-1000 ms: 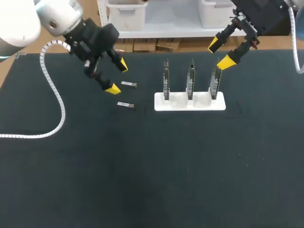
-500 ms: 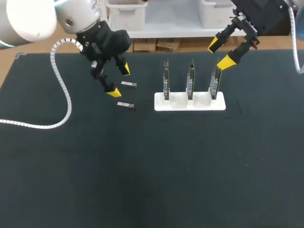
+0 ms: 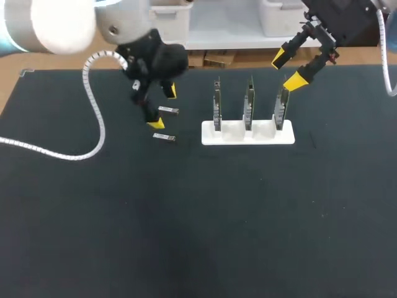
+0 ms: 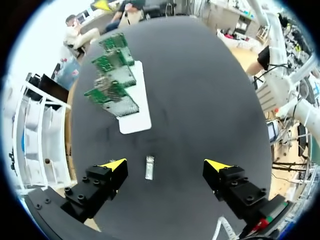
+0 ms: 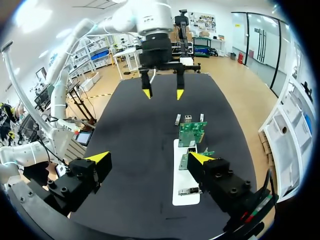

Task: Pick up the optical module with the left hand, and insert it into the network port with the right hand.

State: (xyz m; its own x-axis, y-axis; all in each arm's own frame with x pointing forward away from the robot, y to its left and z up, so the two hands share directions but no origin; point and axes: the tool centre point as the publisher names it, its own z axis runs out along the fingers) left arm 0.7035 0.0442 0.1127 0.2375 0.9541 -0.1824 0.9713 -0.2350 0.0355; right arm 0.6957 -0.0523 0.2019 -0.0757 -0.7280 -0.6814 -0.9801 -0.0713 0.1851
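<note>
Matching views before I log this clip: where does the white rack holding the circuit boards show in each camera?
Head view: white rack on the table right of the middle, right of the left gripper.
Left wrist view: rack ahead of that gripper.
Right wrist view: rack just ahead of the right gripper.
Shared landmark: the open left gripper.

Black table, white stand, green boards, silver module; left pincer and right pincer black, yellow-tipped.
</note>
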